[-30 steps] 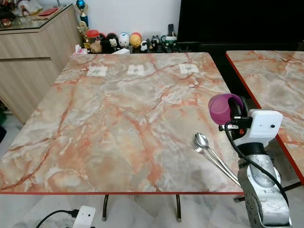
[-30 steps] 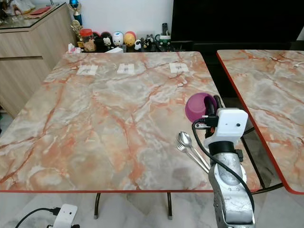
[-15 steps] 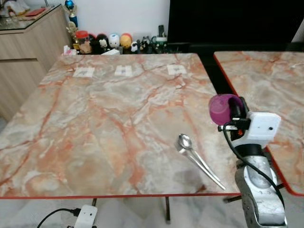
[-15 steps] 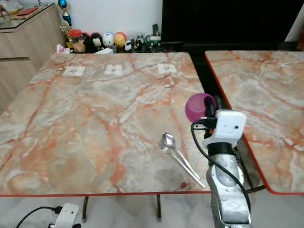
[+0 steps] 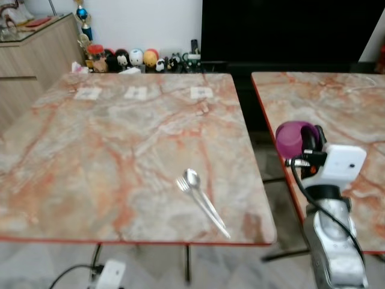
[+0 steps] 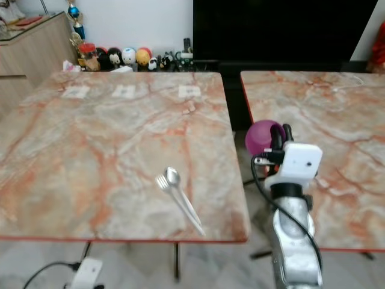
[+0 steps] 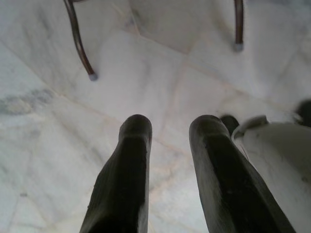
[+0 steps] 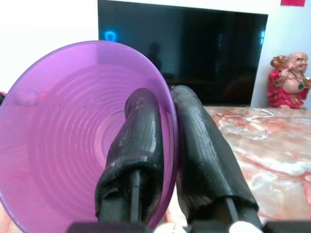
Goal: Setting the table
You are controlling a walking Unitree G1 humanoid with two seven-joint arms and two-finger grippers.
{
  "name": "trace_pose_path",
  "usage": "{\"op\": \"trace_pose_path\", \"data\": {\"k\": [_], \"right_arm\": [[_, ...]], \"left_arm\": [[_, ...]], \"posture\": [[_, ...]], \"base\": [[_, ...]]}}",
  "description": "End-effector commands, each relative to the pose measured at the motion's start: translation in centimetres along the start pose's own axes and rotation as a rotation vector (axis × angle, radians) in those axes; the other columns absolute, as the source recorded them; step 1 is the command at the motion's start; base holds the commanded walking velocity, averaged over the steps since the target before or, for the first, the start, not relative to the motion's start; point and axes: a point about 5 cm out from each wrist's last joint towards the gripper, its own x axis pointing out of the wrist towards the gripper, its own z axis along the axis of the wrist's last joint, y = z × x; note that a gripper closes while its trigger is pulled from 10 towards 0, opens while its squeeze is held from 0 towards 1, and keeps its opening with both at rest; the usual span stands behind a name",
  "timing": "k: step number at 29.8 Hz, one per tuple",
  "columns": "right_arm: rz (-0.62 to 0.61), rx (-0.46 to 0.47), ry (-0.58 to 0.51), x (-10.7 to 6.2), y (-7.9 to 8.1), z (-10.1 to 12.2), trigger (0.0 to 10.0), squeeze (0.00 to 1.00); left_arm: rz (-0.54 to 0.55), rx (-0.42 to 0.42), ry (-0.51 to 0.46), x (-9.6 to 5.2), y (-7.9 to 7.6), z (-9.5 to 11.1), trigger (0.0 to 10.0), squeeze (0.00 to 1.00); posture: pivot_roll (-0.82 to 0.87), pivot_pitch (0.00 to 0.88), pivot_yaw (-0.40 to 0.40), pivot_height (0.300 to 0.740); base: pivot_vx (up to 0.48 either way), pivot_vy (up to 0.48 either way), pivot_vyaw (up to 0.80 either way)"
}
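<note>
Between two marble worktops (image 5: 120, 132), the raised right arm holds its end effector (image 8: 165, 145) level, fingers pinching the rim of a purple cup (image 5: 292, 136). The left end effector (image 7: 167, 170) hangs narrowly parted over the floor. Spoon (image 5: 201, 198) and fork (image 5: 183, 186) lie together near the worktop's front edge.

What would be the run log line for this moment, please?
right gripper: fingers clamp purple cup rim, held over gap between tables | left gripper: idle, open, over floor | spoon and fork: on left table
</note>
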Motion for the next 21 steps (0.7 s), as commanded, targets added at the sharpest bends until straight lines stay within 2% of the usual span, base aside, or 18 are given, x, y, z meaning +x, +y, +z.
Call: {"op": "trace_pose_path", "data": {"k": [1, 17, 21], "right_arm": [[-0.034, -0.019, -0.02, 0.09, -0.82, 0.37, 10.0, 0.0], [-0.069, -0.03, -0.035, 0.44, -1.71, 0.68, 10.0, 0.0], [-0.075, -0.027, -0.035, 0.64, -1.79, 0.74, 10.0, 0.0]], "left_arm": [[-0.007, 0.005, 0.004, 0.05, -0.08, 0.12, 10.0, 0.0], [-0.021, 0.026, 0.013, -0.01, -0.29, -0.21, 10.0, 0.0], [-0.024, 0.027, 0.017, 0.01, -0.31, -0.18, 10.0, 0.0]], "posture": [[-0.03, 0.0, 0.024, 0.74], [-0.05, 0.0, 0.032, 0.74], [-0.04, 0.0, 0.035, 0.74]], "base": [[0.0, -0.472, 0.0], [0.0, -0.473, 0.0], [0.0, -0.091, 0.0]]}}
